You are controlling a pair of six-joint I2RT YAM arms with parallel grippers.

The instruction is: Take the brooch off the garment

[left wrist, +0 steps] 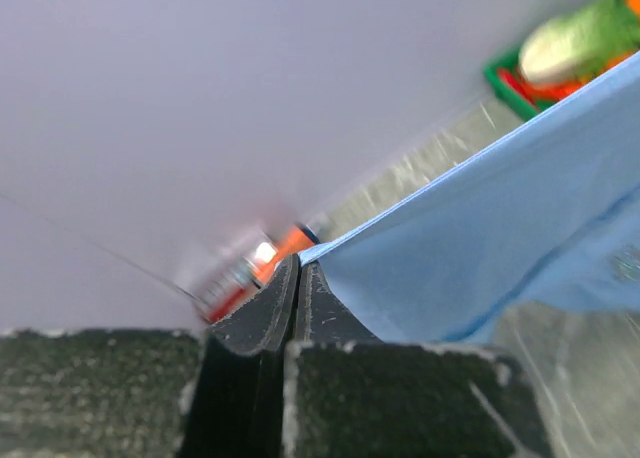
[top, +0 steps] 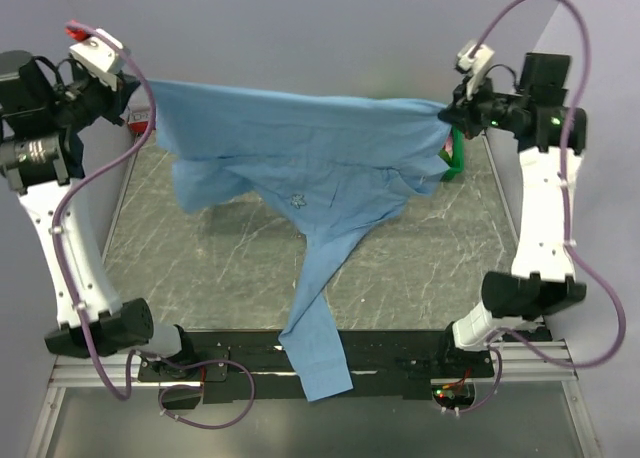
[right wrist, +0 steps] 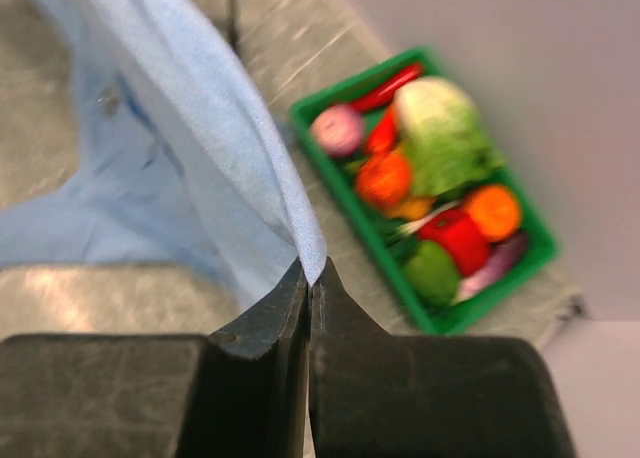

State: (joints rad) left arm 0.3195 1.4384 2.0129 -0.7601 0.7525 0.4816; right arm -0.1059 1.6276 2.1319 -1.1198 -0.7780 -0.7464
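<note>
There's the garment [top: 320, 138], strung above the surface [top: 420, 248], its far-left corner in the left gripper [left wrist: 300, 268] and its far-right corner in the right gripper [right wrist: 310, 268]. The brooch [top: 297, 200] sits mid-cloth. One sleeve [top: 315, 348] trails over the near edge, centre. The crate [right wrist: 480, 316] lies on the surface at far right, beside the right gripper.

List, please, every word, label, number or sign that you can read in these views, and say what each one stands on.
No text can be read in any view.
Light blue wrinkled cloth shirt: no print or label shows.
Blurred orange and red object behind the shirt's corner, left wrist view: it has a pale patch, too blurred to read.
Green plastic tray of toy vegetables: no lettering shows.
</note>
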